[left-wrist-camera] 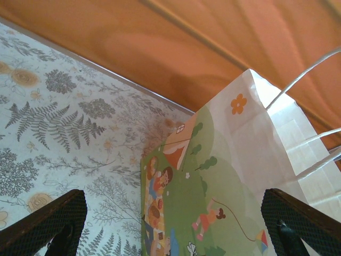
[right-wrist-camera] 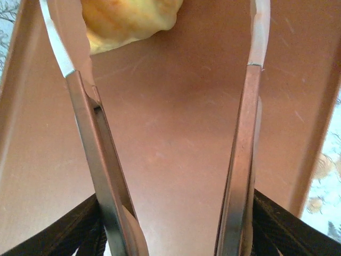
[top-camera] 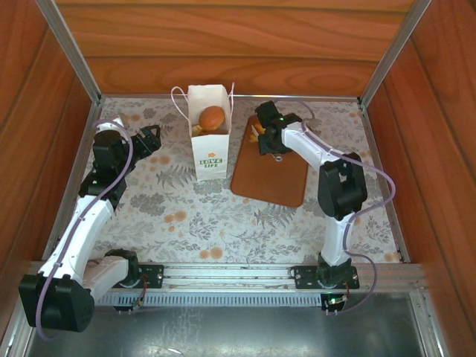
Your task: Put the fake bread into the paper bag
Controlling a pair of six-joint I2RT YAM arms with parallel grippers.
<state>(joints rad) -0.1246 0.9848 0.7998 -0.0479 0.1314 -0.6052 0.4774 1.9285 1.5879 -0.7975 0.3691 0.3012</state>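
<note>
- The floral table (top-camera: pixel 186 216) carries a brown board (top-camera: pixel 271 178) on the right side, lying flat.
- The paper bag (top-camera: pixel 209 152) stands upright just left of the board, its mouth open.
- The left gripper (top-camera: pixel 154 138) is near the bag's left side, its fingers (left-wrist-camera: pixel 48 221) spread wide and holding nothing.
- The right gripper (top-camera: pixel 266 140) is over the board's far end, its black fingers (right-wrist-camera: pixel 290 224) pressed against the outside of metal tongs (right-wrist-camera: pixel 88 106), whose tips stand apart.
- Two pieces of fake bread sit inside the bag.
- A yellow fake bread (right-wrist-camera: pixel 128 18) lies on the board, touching the tongs' left tip.
</note>
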